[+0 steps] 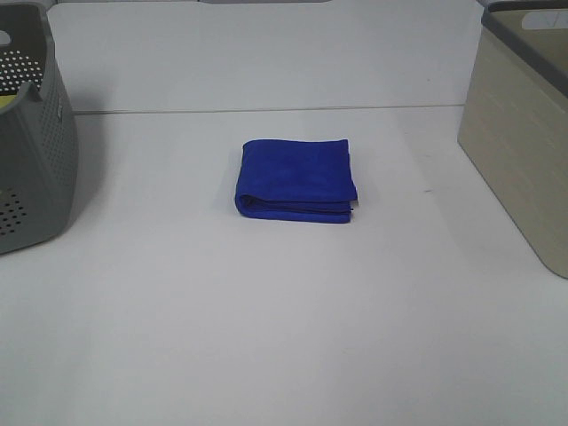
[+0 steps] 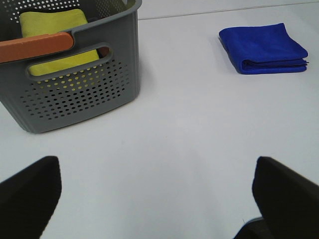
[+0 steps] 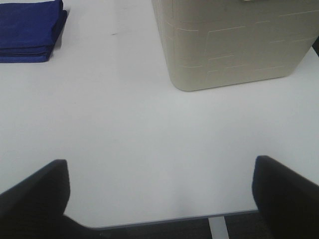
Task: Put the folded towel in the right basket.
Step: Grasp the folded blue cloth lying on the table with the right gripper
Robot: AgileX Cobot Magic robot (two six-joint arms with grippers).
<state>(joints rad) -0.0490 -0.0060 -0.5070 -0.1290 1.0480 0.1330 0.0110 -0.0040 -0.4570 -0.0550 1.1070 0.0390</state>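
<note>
White table: deep-blue towel, folded square, flat.

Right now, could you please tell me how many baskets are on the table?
2. The grey basket is on the left, the beige basket on the right, with the towel between them; none looks hidden.

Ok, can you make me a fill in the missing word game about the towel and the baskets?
1. The folded towel on the table is ____ in colour.
2. The cloth inside the grey basket is ____.
3. From the high camera, the beige basket stands to the ____ of the towel.
4. The left end effector and the right end effector both hold ____.
Missing words: blue, yellow, right, nothing.
</note>
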